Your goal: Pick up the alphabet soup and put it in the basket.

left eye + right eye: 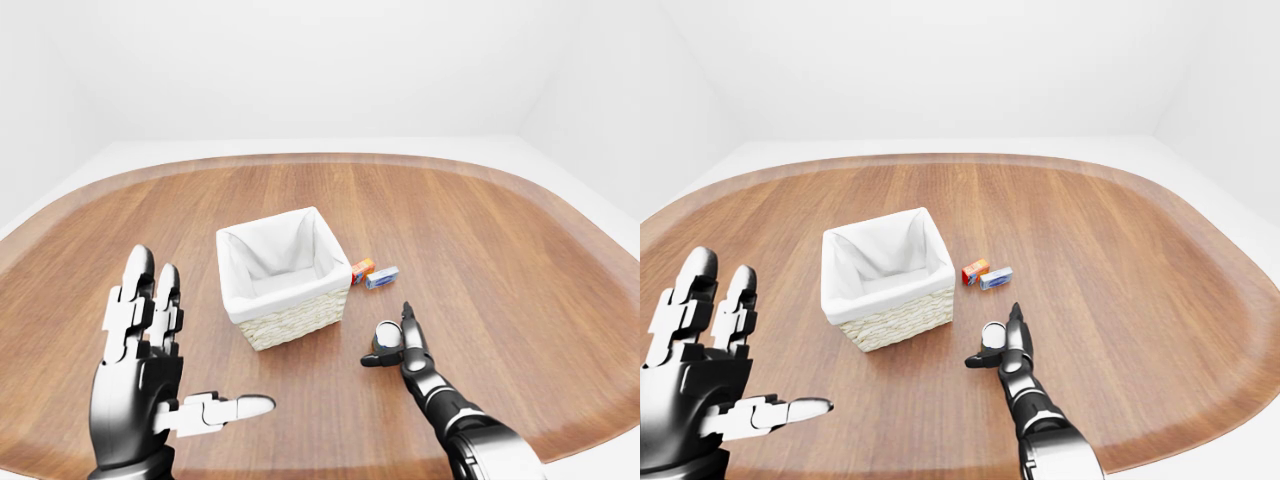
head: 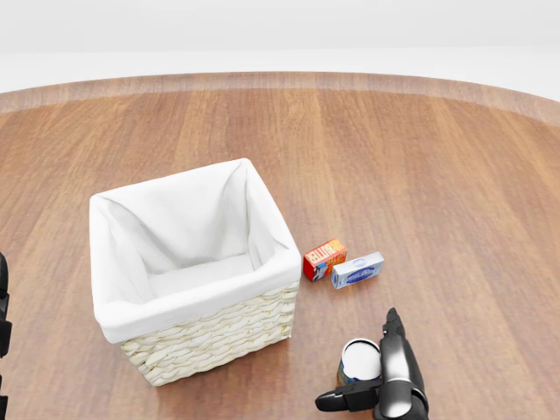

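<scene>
A broad oval wooden table (image 1: 520, 260) filled the eye views, its rim curving round at left, right and top, with pale floor and white walls (image 1: 940, 60) beyond. Most of the tabletop lay bare, widest toward the right and the top of the left-eye view.

Near the middle stood the wicker basket (image 2: 210, 337), lined in white cloth, its mouth open upward. Just right of its lower right corner lay a small red and orange box (image 2: 324, 259) and, touching or nearly touching it, a small blue and white box (image 2: 357, 269).

The left hand (image 1: 150, 380) was raised at the lower left of the left-eye view, well apart from everything, fingers spread wide and thumb out to the right.

The right hand (image 2: 372, 385) sat at the bottom of the head view, fingers extended and unclenched, thumb pointing left, flanking the alphabet soup (image 2: 360, 360). The can stood upright on the table, below the two boxes and right of the basket; whether the fingers touched it could not be told.
</scene>
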Tool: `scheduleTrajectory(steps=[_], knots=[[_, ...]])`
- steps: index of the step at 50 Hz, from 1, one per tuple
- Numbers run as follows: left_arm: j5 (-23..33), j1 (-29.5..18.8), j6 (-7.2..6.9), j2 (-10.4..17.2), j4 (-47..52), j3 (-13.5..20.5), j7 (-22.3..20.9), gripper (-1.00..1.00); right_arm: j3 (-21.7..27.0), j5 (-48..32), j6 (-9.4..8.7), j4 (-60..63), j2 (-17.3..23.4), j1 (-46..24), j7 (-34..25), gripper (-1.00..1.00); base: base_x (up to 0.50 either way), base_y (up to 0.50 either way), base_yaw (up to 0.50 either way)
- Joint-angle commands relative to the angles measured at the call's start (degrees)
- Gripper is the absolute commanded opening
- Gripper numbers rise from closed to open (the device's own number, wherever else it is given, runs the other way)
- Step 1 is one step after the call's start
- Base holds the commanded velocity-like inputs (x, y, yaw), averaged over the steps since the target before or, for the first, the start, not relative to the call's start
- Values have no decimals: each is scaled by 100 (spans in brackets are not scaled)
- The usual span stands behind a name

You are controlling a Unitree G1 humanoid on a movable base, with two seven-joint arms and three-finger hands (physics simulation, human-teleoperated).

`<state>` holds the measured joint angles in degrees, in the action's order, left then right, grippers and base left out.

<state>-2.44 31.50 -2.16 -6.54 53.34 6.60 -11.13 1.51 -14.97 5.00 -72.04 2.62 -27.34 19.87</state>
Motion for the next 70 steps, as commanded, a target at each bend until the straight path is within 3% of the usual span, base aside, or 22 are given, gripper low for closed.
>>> scheduleTrajectory(steps=[1, 9, 27, 28, 29, 30, 31, 32, 41, 59, 70], knots=[[-32, 80, 25, -5, 69, -10, -18, 100, 126, -21, 0, -352, -12, -115, 15, 100, 0, 0, 0], [-59, 136, 20, -38, 141, 4, -64, 100, 90, -264, 0, -417, -66, -129, 305, 100, 0, 0, 0], [-64, 214, 78, -39, 166, -45, -67, 100, 180, -284, 0, -430, -89, -229, 357, 100, 0, 0, 0], [-75, 226, 86, -39, 170, -44, -71, 100, 186, -269, 0, -429, -96, -234, 344, 58, 0, 0, 0], [-78, 232, 87, -40, 174, -45, -73, 100, 185, -268, 0, -431, -99, -237, 345, 42, 0, 0, 0], [-77, 246, 97, -41, 179, -55, -77, 100, 184, -269, 0, -434, -101, -238, 352, -17, 0, 0, 0], [-71, 253, 105, -41, 179, -62, -76, 100, 184, -268, 0, -435, -102, -238, 351, -48, 0, 0, 0], [-89, 265, 113, -40, 185, -54, -81, 100, 189, -261, 0, -438, -105, -236, 345, -100, 0, 0, 0], [-134, 332, 139, -71, 245, -20, -127, 100, 171, -284, 0, -425, -106, -222, 381, -100, 0, 0, 0], [-168, 215, 19, -160, 251, 127, -232, 100, 174, -160, 0, -264, -13, -199, 349, -100, 0, 0, 0], [-145, 221, 15, -170, 250, 97, -240, 100, 133, 138, 0, 263, 88, -102, 184, -100, 0, 0, 0]])
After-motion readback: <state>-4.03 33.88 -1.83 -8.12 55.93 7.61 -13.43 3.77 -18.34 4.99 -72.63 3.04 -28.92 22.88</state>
